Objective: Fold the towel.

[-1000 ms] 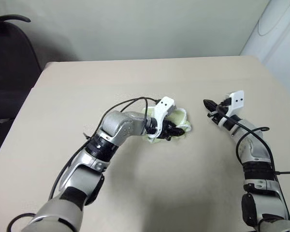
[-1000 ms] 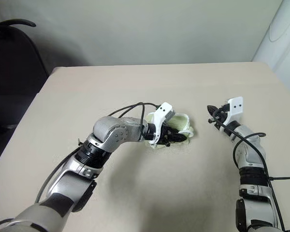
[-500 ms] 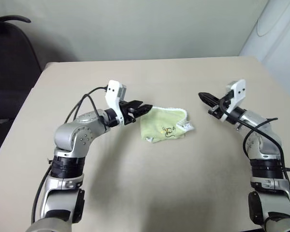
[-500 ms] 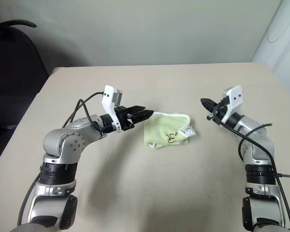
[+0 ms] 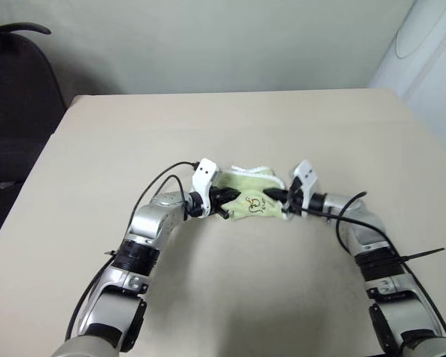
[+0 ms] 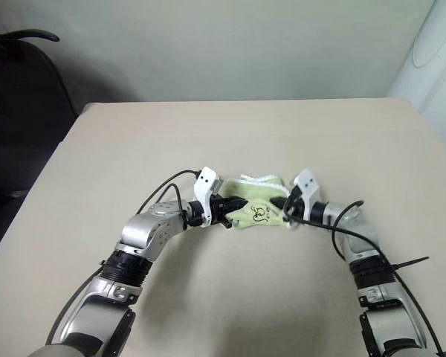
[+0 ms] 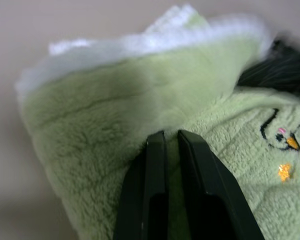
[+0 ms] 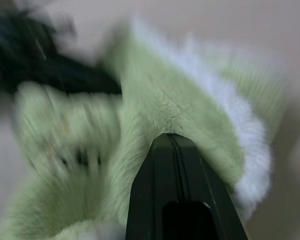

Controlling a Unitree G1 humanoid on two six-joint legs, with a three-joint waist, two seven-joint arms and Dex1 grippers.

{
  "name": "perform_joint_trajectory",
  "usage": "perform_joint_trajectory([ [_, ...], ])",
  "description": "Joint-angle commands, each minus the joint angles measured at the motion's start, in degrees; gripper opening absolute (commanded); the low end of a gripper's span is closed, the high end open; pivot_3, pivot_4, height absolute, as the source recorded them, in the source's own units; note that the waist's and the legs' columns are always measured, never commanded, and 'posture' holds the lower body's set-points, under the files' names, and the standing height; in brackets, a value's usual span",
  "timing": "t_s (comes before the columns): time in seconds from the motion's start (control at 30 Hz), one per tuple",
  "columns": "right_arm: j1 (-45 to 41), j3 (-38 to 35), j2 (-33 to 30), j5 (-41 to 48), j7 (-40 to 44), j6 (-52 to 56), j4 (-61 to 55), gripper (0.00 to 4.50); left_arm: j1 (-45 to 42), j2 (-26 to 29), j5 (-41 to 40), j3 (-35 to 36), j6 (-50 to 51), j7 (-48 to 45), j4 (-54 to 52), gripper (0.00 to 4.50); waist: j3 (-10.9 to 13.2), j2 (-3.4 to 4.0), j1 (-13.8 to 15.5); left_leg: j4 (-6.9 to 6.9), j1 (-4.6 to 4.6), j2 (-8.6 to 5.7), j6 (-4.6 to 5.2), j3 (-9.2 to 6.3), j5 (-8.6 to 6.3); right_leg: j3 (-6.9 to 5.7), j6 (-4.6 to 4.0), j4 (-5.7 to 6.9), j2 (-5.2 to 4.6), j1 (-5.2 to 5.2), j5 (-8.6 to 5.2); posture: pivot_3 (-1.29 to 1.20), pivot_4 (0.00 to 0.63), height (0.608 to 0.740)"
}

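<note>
since the towel (image 5: 251,195) already lies as a small, thick bundle near the middle of the beige table (image 5: 208,126), with several white-edged layers stacked along its far side, the folding looks well under way rather than just begun. its embroidered motif (image 5: 254,205) faces up on the top layer, near the front edge.

both arms are at the cloth from opposite sides. the left gripper (image 5: 229,198) is at the towel's left edge; in its wrist view the two black fingers (image 7: 155,165) stand nearly together with a narrow slit between them, tips pressed into the green pile, and it looks as if a thin layer may be pinched there, though i cannot be sure. the right gripper (image 5: 277,197) is at the right edge, its fingers (image 8: 172,165) fully together, tips buried in the terry; whether any cloth is caught between them cannot be made out.

what seems left: perhaps one more fold, or squaring up the edges, since the far layers sit uneven and the bundle looks puffy rather than flat.
</note>
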Motion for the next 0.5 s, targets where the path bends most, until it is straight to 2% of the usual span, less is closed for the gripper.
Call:
perform_joint_trajectory([
  [0.03, 0.30, 0.19, 0.48, -2.22, -1.00, -2.28, 2.15, 0.00, 2.59, -0.66, 2.29, 0.85, -1.04, 0.30, 2.93, 0.54, -0.05, -0.08, -0.01, -0.03, 0.26, 0.00, 0.10, -0.03, -0.07, -0.02, 0.00, -0.07, 0.00, 0.32, 0.00, 0.00, 0.150, 0.740],
  [0.07, 0.66, -0.58, 0.28, -1.83, -0.87, -2.52, 1.13, 0.00, 3.29, -1.10, 0.73, 2.80, -1.16, 0.15, 1.05, 0.54, -0.05, -0.07, -0.07, -0.11, 0.47, 0.01, 0.70, -0.05, -0.42, -0.02, 0.01, -0.20, 0.00, 0.57, 0.00, 0.00, 0.150, 0.740],
  [0.17, 1.61, -4.13, -0.91, 0.69, -0.64, -2.07, -3.91, 0.00, 4.98, -2.93, -9.05, 12.57, 3.16, 1.01, -7.56, 0.54, -0.04, -0.08, -0.26, -0.08, 0.60, 0.00, 0.81, -0.03, -0.48, -0.01, 0.03, -0.27, 0.00, 0.73, 0.02, 0.00, 0.150, 0.740],
  [0.27, 2.21, -8.28, -2.68, 4.09, -0.34, -0.30, -9.78, 0.00, 6.42, -2.78, -19.30, 22.64, 10.08, 3.70, -15.22, 0.54, 0.01, -0.11, -0.20, -0.03, 0.10, -0.01, 0.11, 0.00, -0.09, -0.10, 0.04, -0.31, 0.01, 0.31, 0.02, 0.00, 0.150, 0.740],
  [0.37, 2.48, -11.07, -4.08, 6.29, -0.74, 1.64, -13.72, 0.00, 8.03, -0.61, -25.13, 28.37, 15.90, 5.74, -18.84, 0.54, 0.01, -0.11, -0.15, 0.07, -0.25, -0.01, 0.00, 0.08, -0.02, -0.10, 0.05, -0.31, 0.02, 0.01, 0.03, 0.00, 0.150, 0.740],
  [0.47, 1.94, -12.87, -5.05, 6.89, -1.36, 2.58, -14.90, 0.00, 9.28, 3.12, -28.24, 30.94, 23.00, 6.45, -17.61, 1.09, 0.01, -0.11, -0.20, 0.01, -0.18, -0.01, 0.00, 0.11, -0.02, -0.07, 0.05, -0.42, 0.03, 0.07, 0.02, 0.00, 0.150, 0.740],
  [0.5, 1.82, -13.05, -5.14, 6.86, -1.51, 2.73, -14.97, 0.00, 9.52, 3.85, -28.76, 31.02, 24.21, 6.40, -17.41, 1.43, 0.01, -0.11, -0.22, 0.00, -0.17, 0.00, 0.00, 0.11, -0.02, -0.05, 0.05, -0.43, 0.03, 0.07, 0.03, 0.00, 0.150, 0.740],
])
